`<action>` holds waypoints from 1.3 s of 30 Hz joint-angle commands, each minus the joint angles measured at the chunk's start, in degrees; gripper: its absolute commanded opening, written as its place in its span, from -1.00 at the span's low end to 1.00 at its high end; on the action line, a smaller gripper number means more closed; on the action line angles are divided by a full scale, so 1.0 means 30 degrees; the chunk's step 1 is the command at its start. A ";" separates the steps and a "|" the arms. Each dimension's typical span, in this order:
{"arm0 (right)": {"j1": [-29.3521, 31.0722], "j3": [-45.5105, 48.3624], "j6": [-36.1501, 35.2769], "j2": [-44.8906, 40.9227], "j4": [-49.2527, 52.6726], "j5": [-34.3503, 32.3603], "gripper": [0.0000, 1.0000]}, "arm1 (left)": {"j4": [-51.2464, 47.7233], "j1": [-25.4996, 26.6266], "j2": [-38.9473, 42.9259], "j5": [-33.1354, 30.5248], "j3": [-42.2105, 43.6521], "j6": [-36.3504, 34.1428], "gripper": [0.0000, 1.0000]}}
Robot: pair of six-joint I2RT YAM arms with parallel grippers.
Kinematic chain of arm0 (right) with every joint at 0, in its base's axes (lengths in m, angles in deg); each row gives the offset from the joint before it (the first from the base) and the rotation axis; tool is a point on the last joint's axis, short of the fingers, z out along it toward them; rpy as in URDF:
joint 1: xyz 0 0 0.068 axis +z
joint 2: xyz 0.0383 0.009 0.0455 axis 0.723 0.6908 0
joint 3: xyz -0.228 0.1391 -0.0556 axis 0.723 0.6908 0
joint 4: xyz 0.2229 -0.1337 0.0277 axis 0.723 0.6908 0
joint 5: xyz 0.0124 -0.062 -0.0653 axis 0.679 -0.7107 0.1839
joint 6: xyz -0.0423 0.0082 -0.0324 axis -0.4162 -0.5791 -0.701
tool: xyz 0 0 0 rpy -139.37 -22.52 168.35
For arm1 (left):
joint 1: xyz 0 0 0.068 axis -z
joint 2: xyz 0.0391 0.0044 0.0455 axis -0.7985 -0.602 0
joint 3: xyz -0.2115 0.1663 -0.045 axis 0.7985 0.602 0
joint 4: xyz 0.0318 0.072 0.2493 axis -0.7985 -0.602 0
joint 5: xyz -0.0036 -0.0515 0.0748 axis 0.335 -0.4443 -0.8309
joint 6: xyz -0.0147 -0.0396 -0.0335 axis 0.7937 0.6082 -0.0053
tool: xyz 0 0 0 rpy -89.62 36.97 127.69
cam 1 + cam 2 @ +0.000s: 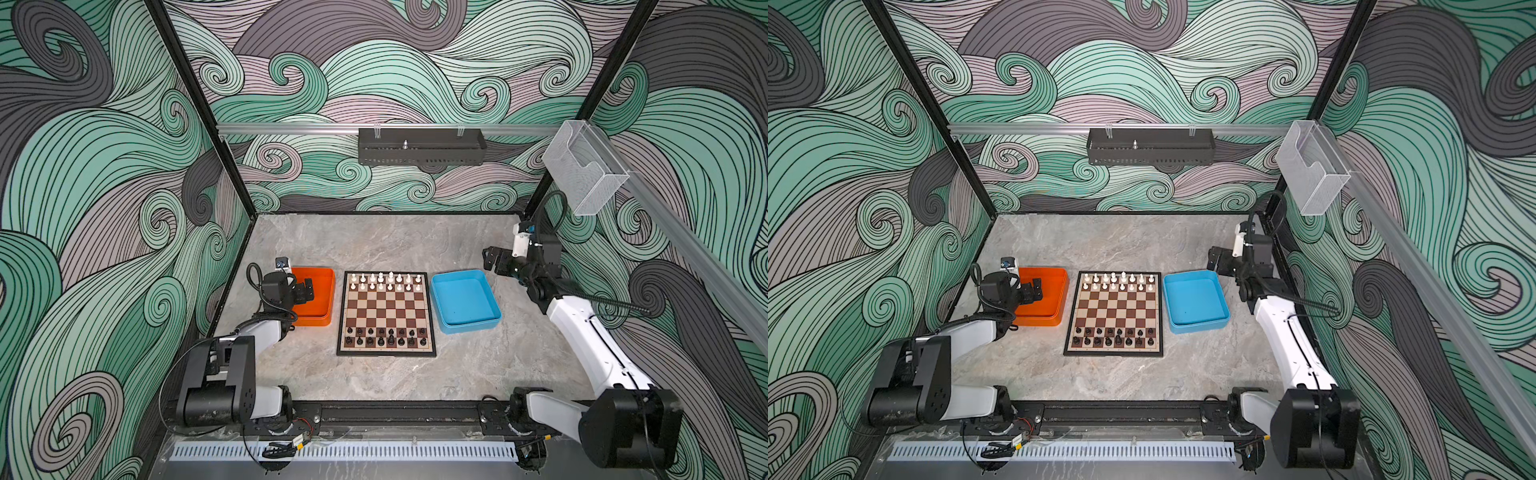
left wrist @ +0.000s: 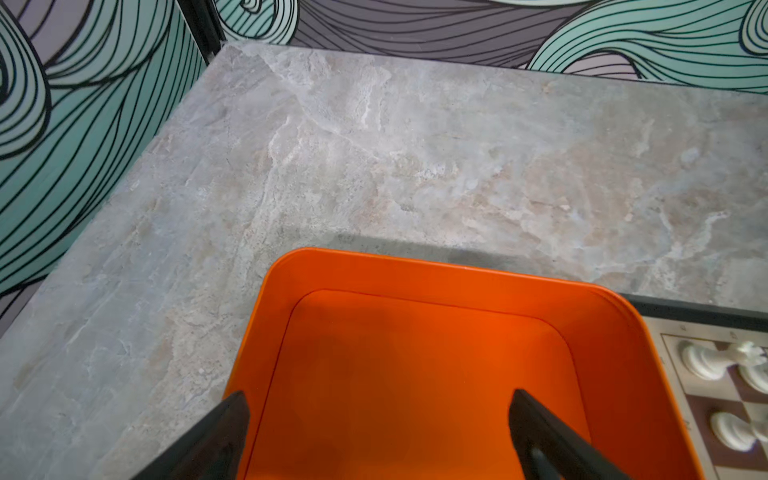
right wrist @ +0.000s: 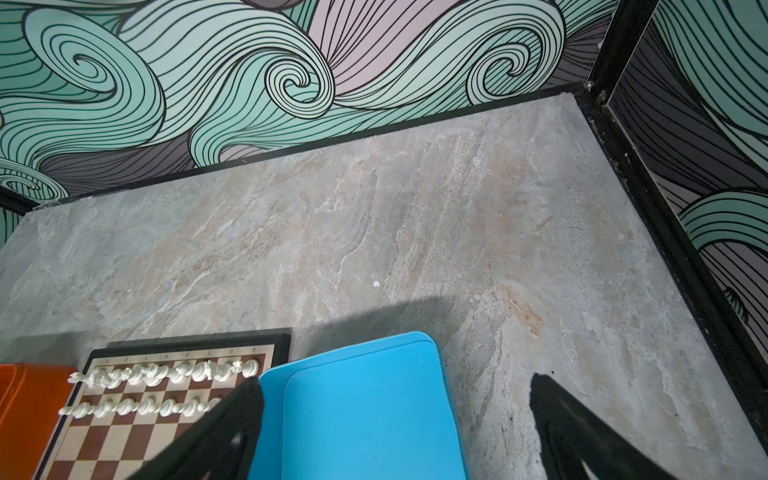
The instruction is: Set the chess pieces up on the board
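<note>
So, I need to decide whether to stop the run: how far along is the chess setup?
Looks finished. Done: white pieces fill the two far rows of the board, black pieces the two near rows; orange tray and blue tray show no pieces. In hand: nothing; left gripper and right gripper are open and empty. Left: apparently nothing, though piece types are too small to check.

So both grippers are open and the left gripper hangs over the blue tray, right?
No: the left wrist view shows the left gripper over the orange tray, not the blue tray. It and the right gripper are both open.
</note>
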 commanded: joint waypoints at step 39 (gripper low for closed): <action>-0.0007 0.8722 -0.3494 0.7249 -1.9385 -0.1052 0.99 | 0.3526 -0.0567 -0.2877 0.1191 -0.0605 -0.0347 0.97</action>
